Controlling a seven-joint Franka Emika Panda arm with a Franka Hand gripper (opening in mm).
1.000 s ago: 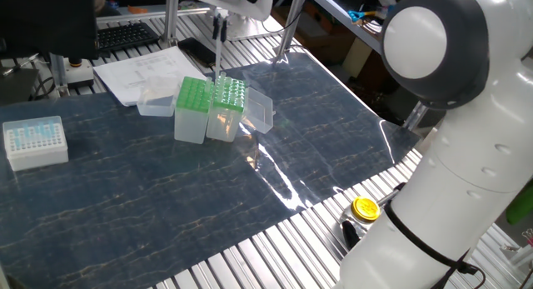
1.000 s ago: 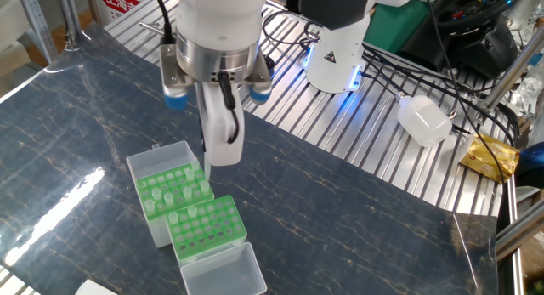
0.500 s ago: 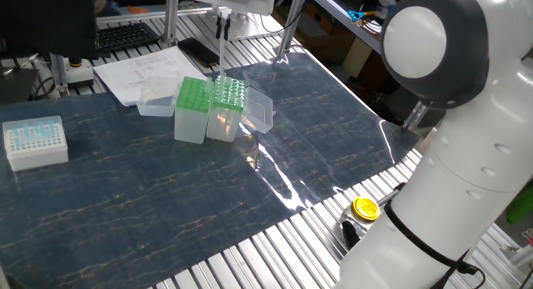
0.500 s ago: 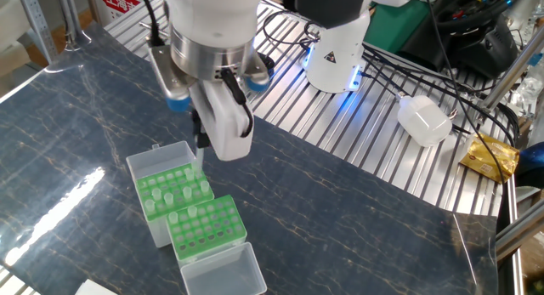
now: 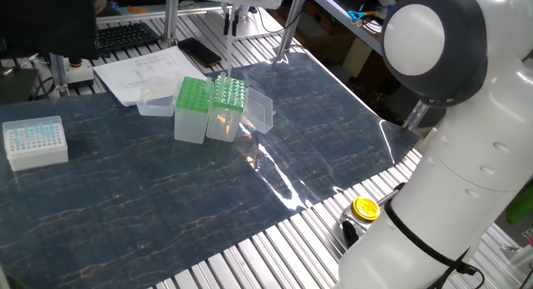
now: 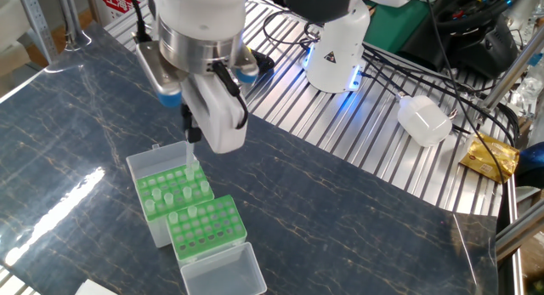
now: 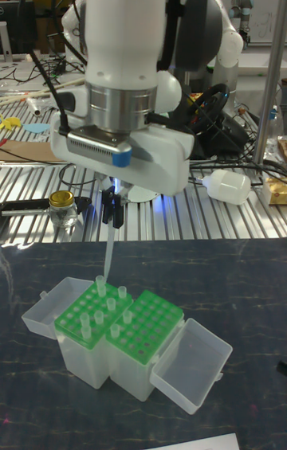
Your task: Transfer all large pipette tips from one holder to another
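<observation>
My gripper [image 7: 112, 209] is shut on one large pipette tip [image 7: 107, 252], a slender clear cone hanging straight down. Its point hovers just above the back row of the left green holder [image 7: 73, 313]. Several more large pipette tips [image 7: 100, 284] stand in that holder and along the near edge of the neighbouring green holder [image 7: 155, 322]. From the other side, the gripper [image 6: 190, 133] holds the tip [image 6: 188, 156] over the upper holder [image 6: 153, 186], beside the lower holder [image 6: 214, 224]. From across the table, the gripper [image 5: 229, 19] hangs above both holders [image 5: 193, 96].
Both holders' clear lids [image 7: 191, 358] lie open at their sides. A white box of small blue tips [image 5: 35, 141] sits at the table's left. Papers [image 5: 146, 72] lie behind the holders. A yellow-lidded jar [image 5: 365, 208] and a white bottle [image 6: 422, 121] rest on the metal rails.
My gripper has shifted sideways over the holders, carrying the tip from near the seam between them toward the holder with the standing tips. The holders have not moved.
</observation>
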